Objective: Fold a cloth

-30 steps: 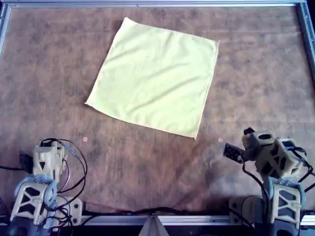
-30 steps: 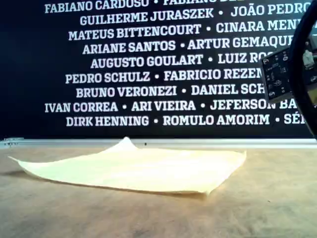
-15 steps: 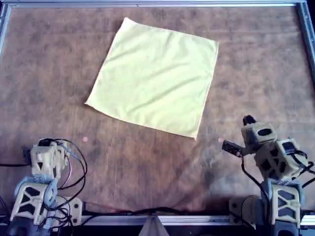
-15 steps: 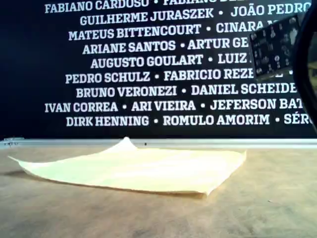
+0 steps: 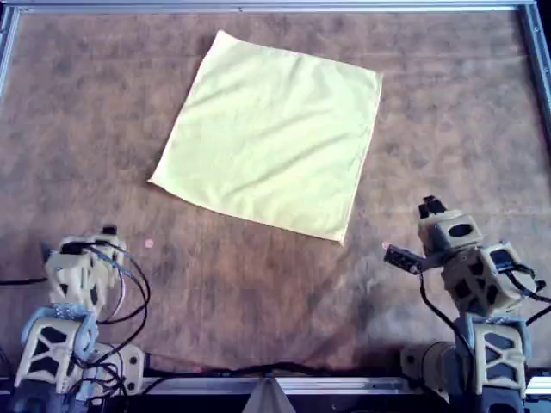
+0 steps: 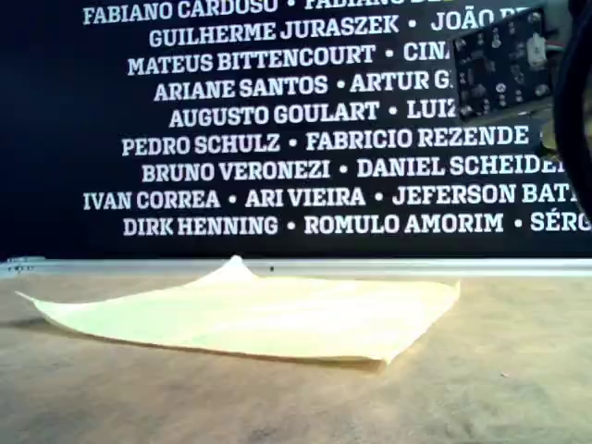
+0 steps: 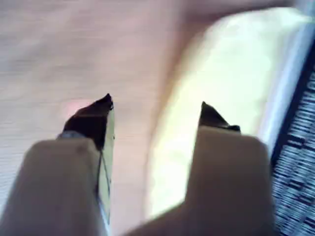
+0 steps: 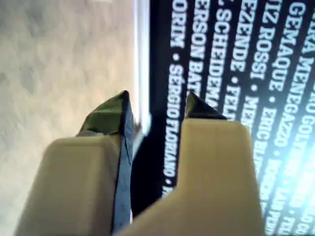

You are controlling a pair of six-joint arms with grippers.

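Observation:
The pale yellow cloth (image 5: 271, 138) lies spread out flat as a tilted square on the brown table (image 5: 258, 292); in the exterior view the cloth (image 6: 268, 314) has one far corner slightly raised. My left gripper (image 5: 108, 234) sits near the overhead view's bottom left, well short of the cloth. In the left wrist view the left gripper (image 7: 155, 103) is open and empty, with the cloth (image 7: 221, 83) blurred ahead. My right gripper (image 5: 430, 206) is at the overhead view's bottom right, apart from the cloth's near corner. The right gripper (image 8: 157, 98) stands open and empty.
A metal frame (image 5: 275, 7) borders the table. A black wall with white names (image 6: 277, 120) rises behind the table's far edge. A small circuit board (image 6: 504, 60) on the right arm hangs at the exterior view's upper right. Two small pink dots (image 5: 148, 244) mark the table.
The right arm has moved toward the cloth and risen; its circuit board has shifted up and left in the exterior view. The left arm has lifted and turned slightly. The cloth is unmoved.

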